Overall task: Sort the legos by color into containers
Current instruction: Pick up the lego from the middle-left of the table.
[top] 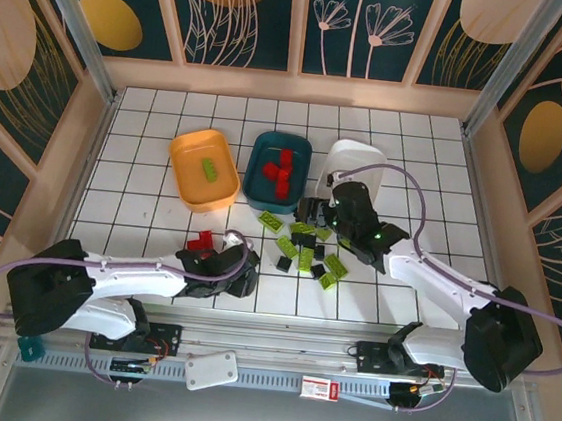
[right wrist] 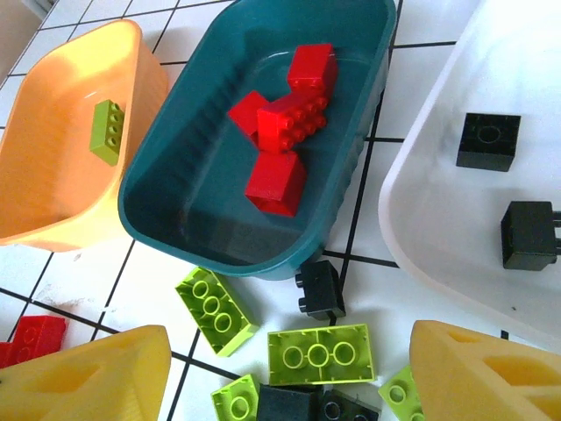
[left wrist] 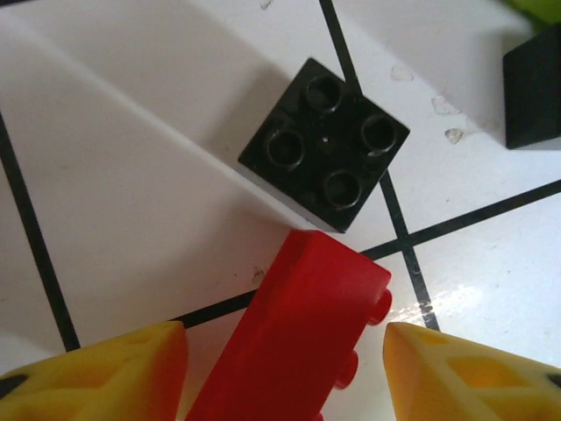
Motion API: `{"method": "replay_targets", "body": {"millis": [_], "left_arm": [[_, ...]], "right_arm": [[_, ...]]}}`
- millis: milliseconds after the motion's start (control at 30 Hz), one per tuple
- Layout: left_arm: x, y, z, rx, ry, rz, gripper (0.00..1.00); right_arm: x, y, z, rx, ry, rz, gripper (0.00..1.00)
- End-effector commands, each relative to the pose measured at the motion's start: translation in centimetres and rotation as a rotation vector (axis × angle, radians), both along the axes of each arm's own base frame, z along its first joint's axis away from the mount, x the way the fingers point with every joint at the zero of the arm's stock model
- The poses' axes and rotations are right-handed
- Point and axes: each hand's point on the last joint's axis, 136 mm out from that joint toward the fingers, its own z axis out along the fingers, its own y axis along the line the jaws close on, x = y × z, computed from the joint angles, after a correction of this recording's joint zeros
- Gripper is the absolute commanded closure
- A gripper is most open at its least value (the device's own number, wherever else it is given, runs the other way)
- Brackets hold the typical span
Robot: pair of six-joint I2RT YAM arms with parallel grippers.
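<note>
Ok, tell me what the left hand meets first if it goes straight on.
Probably the red brick between the left hand fingers; the black brick lies just beyond it. Depth is unclear.

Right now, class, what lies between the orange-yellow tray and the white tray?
The dark teal tray, holding red bricks, lies between them; the right wrist view shows it.

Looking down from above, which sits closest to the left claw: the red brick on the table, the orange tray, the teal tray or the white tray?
1. Red brick, at the tips of the left gripper.
2. Orange-yellow tray, behind and slightly left, and teal tray, behind and slightly right: too close to call.
3. White tray, far back right.
</note>
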Motion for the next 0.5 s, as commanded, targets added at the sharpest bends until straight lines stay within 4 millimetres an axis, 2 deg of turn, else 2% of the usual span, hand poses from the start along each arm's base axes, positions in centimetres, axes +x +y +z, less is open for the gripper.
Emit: {"method": "replay_targets", "body": {"millis": [0, 133, 267, 367, 467], "left_arm": [[0.2, 0.0, -0.1, 0.026, -0.006, 0.021, 0.49], [0.1, 0.0, 0.1, 0.012, -0.010, 0.029, 0.65], [0.2, -0.3, 1.2, -0.029, -0.023, 0.030, 0.79], [0.3, -1.0, 2.7, -0.082, -0.035, 0.025, 0.85], [1.4, -2.0, 5.5, -0.130, -0.098, 0.025, 0.87]], "right_arm": [[-0.2, -0.8, 0.2, 0.007, -0.012, -0.038, 0.27], [-0.4, -0.9, 0.2, 0.012, -0.010, -0.042, 0.27], [-0.4, -1.1, 0.1, 0.005, -0.005, -0.047, 0.27], [-0.6, -1.2, -0.2, 0.003, 0.003, -0.047, 0.27], [-1.0, -1.4, -0.4, 0.017, 0.009, -0.047, 0.27]]}}
